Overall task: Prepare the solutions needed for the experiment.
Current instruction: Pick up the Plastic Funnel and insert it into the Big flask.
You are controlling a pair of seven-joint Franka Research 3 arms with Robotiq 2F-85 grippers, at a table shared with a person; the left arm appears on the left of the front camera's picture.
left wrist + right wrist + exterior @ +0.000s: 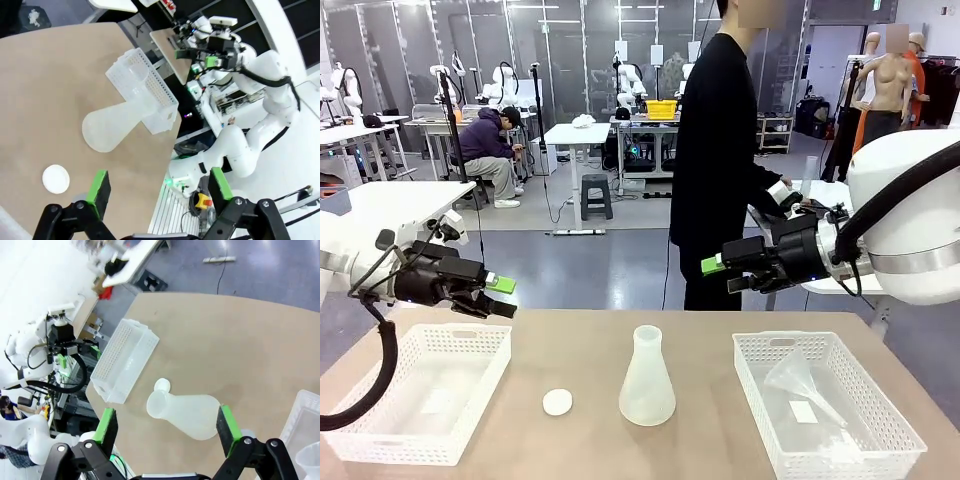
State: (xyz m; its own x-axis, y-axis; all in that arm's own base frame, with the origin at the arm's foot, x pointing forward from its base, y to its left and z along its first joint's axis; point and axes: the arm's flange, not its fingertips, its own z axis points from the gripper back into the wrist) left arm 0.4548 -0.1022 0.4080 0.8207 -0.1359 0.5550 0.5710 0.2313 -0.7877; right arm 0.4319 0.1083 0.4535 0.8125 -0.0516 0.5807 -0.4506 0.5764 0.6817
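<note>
Flask (pixel 647 378) stands upright mid-table between two white baskets, one (pixel 455 332) left, one (pixel 785 339) right; its frosted wall hides whether it holds liquid. The front view gives one funnel (pixel 800 385) lying in the right basket; the wrist views look down on the flask and the one white disc (pixel 557 402) beside it. Farther back, both arms hover level, left gripper (pixel 503 297) and right gripper (pixel 720 275) pointing inward, jaws spread, holding nothing. One person (pixel 720 150) stands beyond.
</note>
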